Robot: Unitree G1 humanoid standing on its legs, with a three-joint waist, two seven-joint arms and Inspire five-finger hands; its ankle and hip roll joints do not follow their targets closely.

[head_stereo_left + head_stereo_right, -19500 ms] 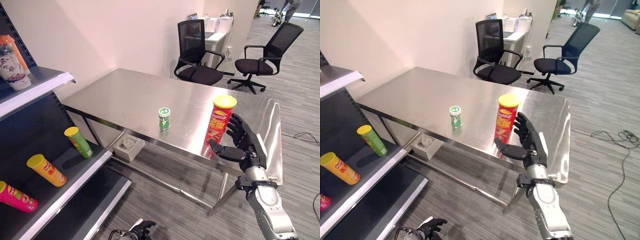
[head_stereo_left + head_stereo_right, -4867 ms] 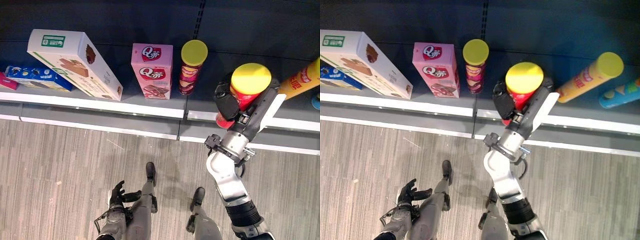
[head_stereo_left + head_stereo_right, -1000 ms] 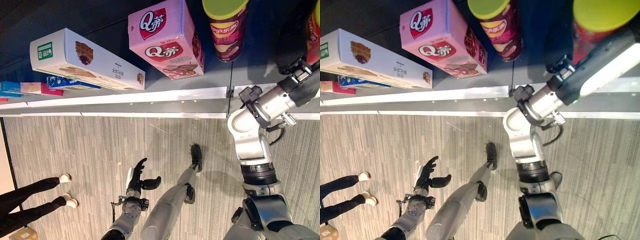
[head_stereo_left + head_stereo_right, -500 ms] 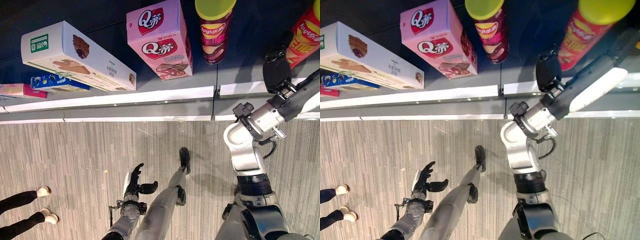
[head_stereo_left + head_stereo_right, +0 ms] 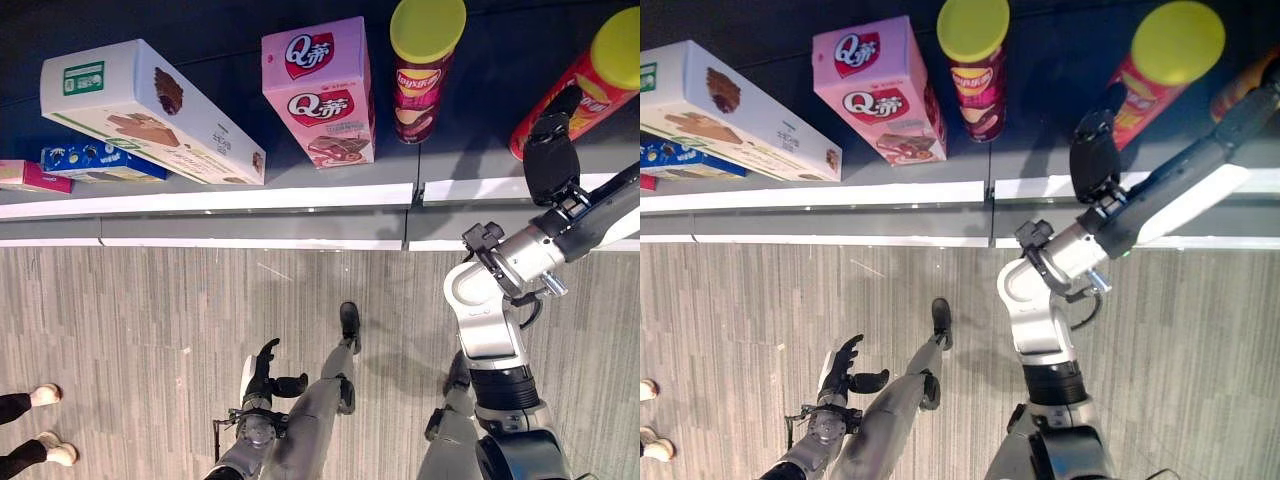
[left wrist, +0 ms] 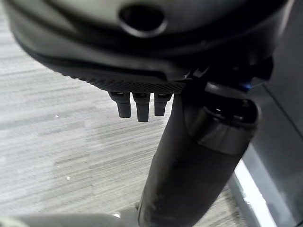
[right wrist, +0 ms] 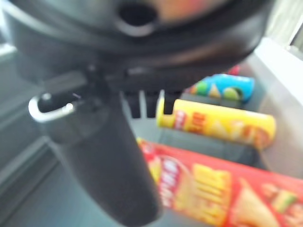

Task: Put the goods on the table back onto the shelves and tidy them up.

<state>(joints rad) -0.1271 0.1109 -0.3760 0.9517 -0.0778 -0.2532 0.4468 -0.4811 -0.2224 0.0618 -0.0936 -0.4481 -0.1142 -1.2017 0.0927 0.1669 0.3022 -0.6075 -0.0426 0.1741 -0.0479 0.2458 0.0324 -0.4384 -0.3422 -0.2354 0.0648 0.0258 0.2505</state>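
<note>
A red chip can with a yellow lid stands on the dark lower shelf at the right. My right hand hovers just in front of the can, fingers straight and open, holding nothing. The right wrist view shows the red can close past the thumb. My left hand hangs beside my thigh, fingers relaxed and open, empty.
A maroon can, a pink box, a long white box and a blue box line the shelf to the left. A yellow can and a blue can lie further right. A person's shoes show at the far left.
The right hand has come off the red can and drawn back a little; the can now stands alone on the shelf. The whole view has shifted with the head.
</note>
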